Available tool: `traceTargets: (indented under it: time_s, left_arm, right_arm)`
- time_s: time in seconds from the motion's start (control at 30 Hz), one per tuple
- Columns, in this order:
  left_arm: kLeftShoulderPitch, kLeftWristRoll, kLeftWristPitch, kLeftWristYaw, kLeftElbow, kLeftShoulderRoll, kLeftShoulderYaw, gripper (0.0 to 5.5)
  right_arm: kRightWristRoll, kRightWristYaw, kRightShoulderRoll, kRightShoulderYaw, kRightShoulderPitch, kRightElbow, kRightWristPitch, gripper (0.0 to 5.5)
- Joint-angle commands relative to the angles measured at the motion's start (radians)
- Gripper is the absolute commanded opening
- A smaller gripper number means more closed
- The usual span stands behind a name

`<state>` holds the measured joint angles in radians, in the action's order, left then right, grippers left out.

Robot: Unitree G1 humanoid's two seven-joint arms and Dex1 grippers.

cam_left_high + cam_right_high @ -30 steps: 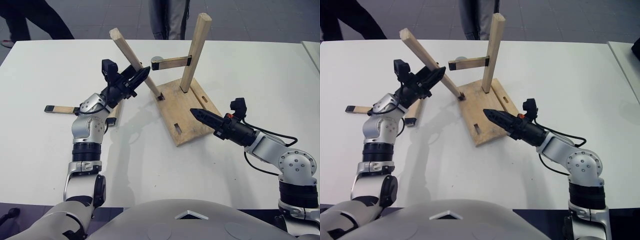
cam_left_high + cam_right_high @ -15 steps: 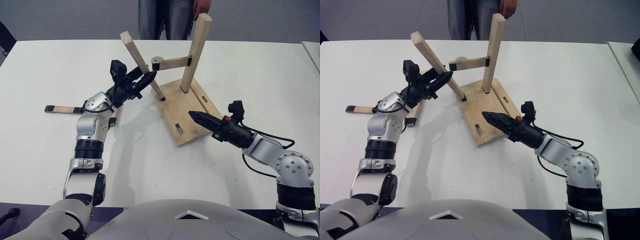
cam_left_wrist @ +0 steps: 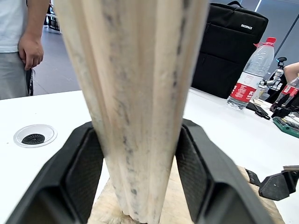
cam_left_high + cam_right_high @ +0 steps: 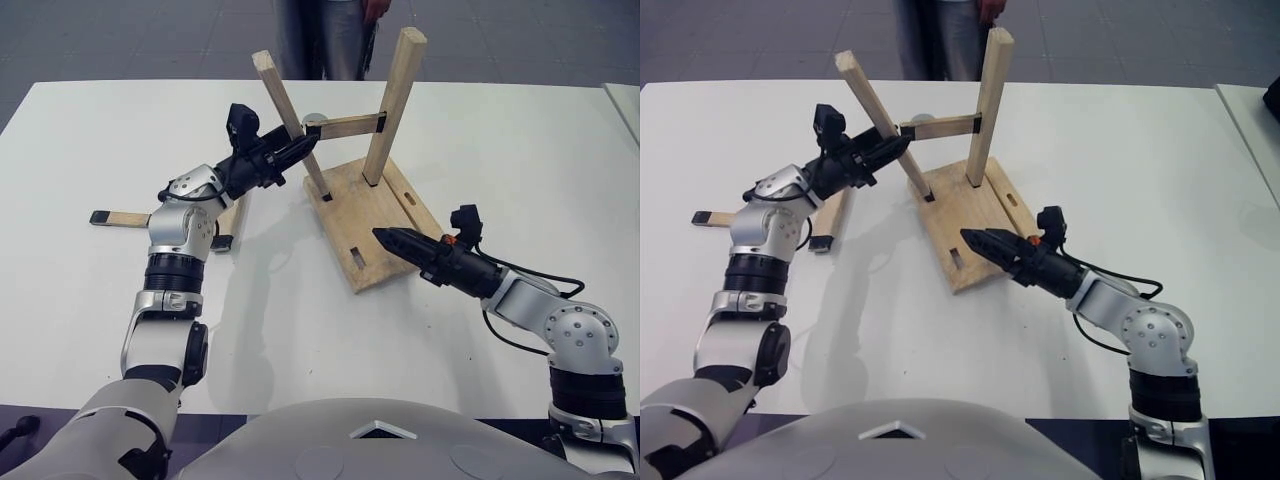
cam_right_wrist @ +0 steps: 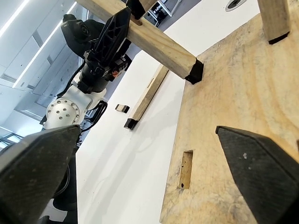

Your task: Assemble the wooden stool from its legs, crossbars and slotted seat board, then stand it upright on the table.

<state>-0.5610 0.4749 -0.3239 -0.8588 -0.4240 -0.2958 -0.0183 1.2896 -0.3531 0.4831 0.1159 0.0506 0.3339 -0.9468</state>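
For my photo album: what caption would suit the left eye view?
Left jaws grip a tilted leg set in the seat board while the right jaws hover open nearby.

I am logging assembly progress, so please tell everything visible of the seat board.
The seat board is a pale wooden rectangle lying on the white table. Two legs stand in its slots: a tilted leg, clamped by the left gripper, and an upright leg. Two other slots are empty. The open right gripper is over its near edge.

Round cable grommet [image 3: 34, 136], grey-rimmed with a dark centre. Black backpack [image 3: 229, 46]; a clear, red-capped plastic bottle [image 3: 252, 74] stands just beside it.
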Motion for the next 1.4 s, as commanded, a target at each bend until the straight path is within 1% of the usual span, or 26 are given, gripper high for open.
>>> traceTargets:
  time_s: [0.03, 0.13, 0.2, 0.3, 0.4, 0.47, 0.5, 0.53, 0.6, 0.7, 0.9, 1.0, 1.03, 1.07, 1.13, 1.2, 1.27, 1.33, 1.4]
  left_arm:
    - [0.040, -0.054, -0.100, -0.045, -0.063, -0.016, 0.071, 2.17]
    - [0.023, -0.062, -0.128, -0.079, -0.069, -0.031, 0.098, 2.17]
    - [0.009, -0.080, -0.127, -0.091, -0.092, -0.036, 0.118, 2.17]
    - [-0.018, -0.094, -0.117, -0.075, -0.137, -0.034, 0.121, 2.17]
    - [-0.045, -0.111, -0.108, -0.060, -0.179, -0.035, 0.130, 2.16]
    - [-0.056, -0.118, -0.104, -0.060, -0.197, -0.037, 0.136, 2.16]
    - [-0.061, -0.123, -0.104, -0.062, -0.204, -0.040, 0.143, 2.16]
    - [-0.065, -0.129, -0.103, -0.067, -0.208, -0.043, 0.150, 2.16]
    - [-0.073, -0.137, -0.099, -0.072, -0.213, -0.045, 0.162, 2.16]
    - [-0.084, -0.142, -0.092, -0.077, -0.215, -0.043, 0.167, 2.16]
    - [-0.074, -0.143, -0.086, -0.079, -0.197, -0.049, 0.169, 2.16]
    - [-0.064, -0.159, -0.078, -0.082, -0.158, -0.062, 0.188, 2.16]
    - [-0.059, -0.164, -0.076, -0.085, -0.136, -0.068, 0.196, 2.16]
    - [-0.053, -0.168, -0.078, -0.087, -0.109, -0.075, 0.203, 2.16]
    - [-0.041, -0.191, -0.070, -0.097, -0.062, -0.093, 0.230, 2.16]
    - [-0.031, -0.205, -0.079, -0.101, -0.029, -0.105, 0.254, 2.16]
    - [-0.024, -0.232, -0.089, -0.092, -0.015, -0.116, 0.286, 2.16]
    - [-0.023, -0.243, -0.105, -0.068, -0.026, -0.110, 0.293, 2.16]
    - [-0.024, -0.241, -0.118, -0.042, -0.052, -0.102, 0.289, 2.16]
  right_arm:
    - [-0.051, -0.039, 0.013, -0.010, -0.039, 0.029, 0.011, 5.40]
    - [-0.067, -0.068, 0.016, 0.011, -0.133, 0.054, 0.043, 5.40]
    - [-0.038, -0.059, 0.008, 0.038, -0.237, 0.060, 0.056, 5.40]
    - [-0.023, -0.029, -0.005, 0.046, -0.400, 0.047, 0.064, 5.40]
    - [-0.086, 0.012, -0.027, 0.036, -0.548, 0.001, 0.102, 5.40]
    - [-0.181, 0.027, -0.033, 0.007, -0.622, -0.036, 0.141, 5.11]
    - [-0.258, 0.040, -0.031, -0.027, -0.655, -0.062, 0.159, 5.04]
    - [-0.338, 0.051, -0.032, -0.063, -0.683, -0.094, 0.184, 4.79]
    - [-0.492, 0.062, -0.043, -0.144, -0.727, -0.170, 0.236, 4.48]
    - [-0.766, 0.023, -0.033, -0.327, -0.757, -0.267, 0.359, 3.90]
    - [-1.152, -0.012, -0.107, -0.570, -0.818, -0.539, 0.528, 2.93]
    - [-1.283, -0.097, -0.085, -0.679, -0.832, -0.579, 0.501, 2.61]
    - [-1.313, -0.134, -0.068, -0.706, -0.832, -0.567, 0.488, 2.37]
    - [-1.337, -0.169, -0.053, -0.724, -0.829, -0.551, 0.475, 2.30]
    - [-1.372, -0.237, -0.021, -0.754, -0.816, -0.519, 0.452, 1.95]
    - [-1.388, -0.287, -0.002, -0.769, -0.790, -0.494, 0.415, 1.59]
    - [-1.394, -0.281, -0.013, -0.748, -0.757, -0.482, 0.393, 1.26]
    - [-1.366, -0.196, -0.071, -0.648, -0.746, -0.480, 0.407, 0.96]
    - [-1.334, -0.078, -0.135, -0.506, -0.764, -0.468, 0.478, 0.56]
